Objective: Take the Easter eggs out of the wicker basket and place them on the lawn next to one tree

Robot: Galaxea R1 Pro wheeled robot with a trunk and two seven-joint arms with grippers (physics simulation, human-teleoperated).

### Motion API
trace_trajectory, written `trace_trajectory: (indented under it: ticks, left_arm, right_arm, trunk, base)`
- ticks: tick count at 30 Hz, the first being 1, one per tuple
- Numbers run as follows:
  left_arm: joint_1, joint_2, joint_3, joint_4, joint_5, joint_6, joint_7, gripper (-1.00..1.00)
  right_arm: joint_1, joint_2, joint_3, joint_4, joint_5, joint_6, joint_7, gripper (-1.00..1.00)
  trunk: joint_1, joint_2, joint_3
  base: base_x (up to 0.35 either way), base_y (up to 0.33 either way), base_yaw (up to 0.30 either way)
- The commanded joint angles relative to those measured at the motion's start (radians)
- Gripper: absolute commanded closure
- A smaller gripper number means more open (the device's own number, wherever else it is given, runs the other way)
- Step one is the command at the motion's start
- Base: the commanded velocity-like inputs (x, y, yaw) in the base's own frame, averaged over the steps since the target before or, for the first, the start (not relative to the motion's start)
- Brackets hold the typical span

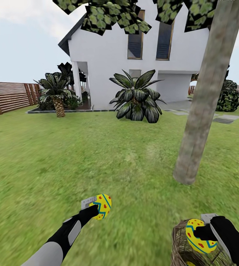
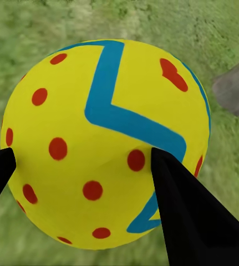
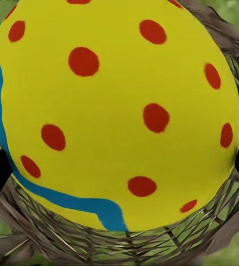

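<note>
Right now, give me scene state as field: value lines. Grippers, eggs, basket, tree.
left gripper: shut on an Easter egg, held over the lawn
right gripper: shut on a second Easter egg, held above the wicker basket
third egg: a yellow bit shows low in the basket
tree: trunk ahead, right of centre, beyond the basket
eggs placed on lawn: none

Left arm (image 1: 56, 240): light grey lower segment, black forearm with a grey inset panel, ending in a black left hand (image 1: 93, 208) with a pale grey bracket. Right arm (image 1: 234, 244): black, grey-edged strip; black right hand (image 1: 204, 232). Fingers (image 2: 191, 216): plain black, tapered.
</note>
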Motion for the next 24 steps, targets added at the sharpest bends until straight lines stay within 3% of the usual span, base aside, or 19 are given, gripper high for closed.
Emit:
trace_trajectory:
  ticks: [1,7,18,24]
  left_arm:
    - [0.0,-0.001,0.004,0.0,0.009,0.006,-0.003,1.0]
    - [0.0,-0.001,0.004,0.005,0.009,0.006,-0.003,1.0]
    - [0.0,-0.01,0.005,0.006,0.009,0.005,-0.004,1.0]
    - [0.0,-0.01,0.005,0.006,0.009,0.005,-0.004,1.0]
  right_arm:
    - [0.0,0.0,0.001,-0.001,0.003,0.004,0.004,1.0]
    - [0.0,0.0,0.001,-0.001,0.003,0.004,0.004,1.0]
    - [0.0,0.0,0.001,-0.001,0.003,0.005,0.004,1.0]
    - [0.0,0.0,0.001,-0.001,0.003,0.004,0.004,1.0]
  trunk:
    - [-0.004,0.007,0.002]
    - [-0.027,0.049,0.021]
    - [-0.069,0.126,0.055]
    - [-0.092,0.168,0.074]
  base:
    - [0.0,0.0,0.0]
    - [-0.03,0.022,0.0]
    - [-0.231,0.213,0.0]
    - [-0.035,0.188,0.0]
